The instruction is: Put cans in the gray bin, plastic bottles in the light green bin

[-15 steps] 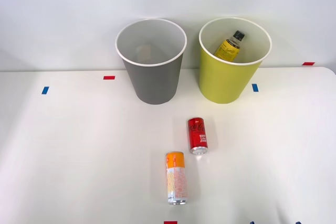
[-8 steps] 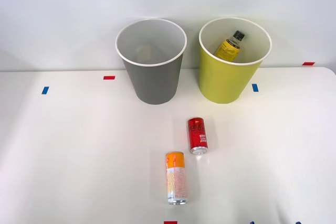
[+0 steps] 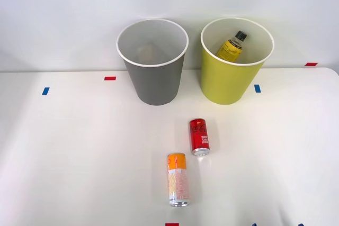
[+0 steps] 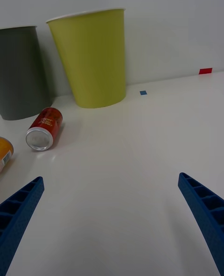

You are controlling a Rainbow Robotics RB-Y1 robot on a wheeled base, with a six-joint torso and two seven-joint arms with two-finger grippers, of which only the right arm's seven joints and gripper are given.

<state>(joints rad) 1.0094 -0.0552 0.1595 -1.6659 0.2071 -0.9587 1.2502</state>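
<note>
White surface (image 3: pixel 79 146) against a pale wall (image 3: pixel 63 9), dotted with small tape markers: red (image 3: pixel 110 78) and blue (image 3: pixel 45 91) toward the back.

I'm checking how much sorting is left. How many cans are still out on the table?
2. The red can lies in front of the light green bin; the orange-topped can lies nearer the robot. The gray bin looks empty.

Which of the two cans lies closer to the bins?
The short red can. It lies nearer the light green bin and gray bin than the taller orange-topped can.
</note>
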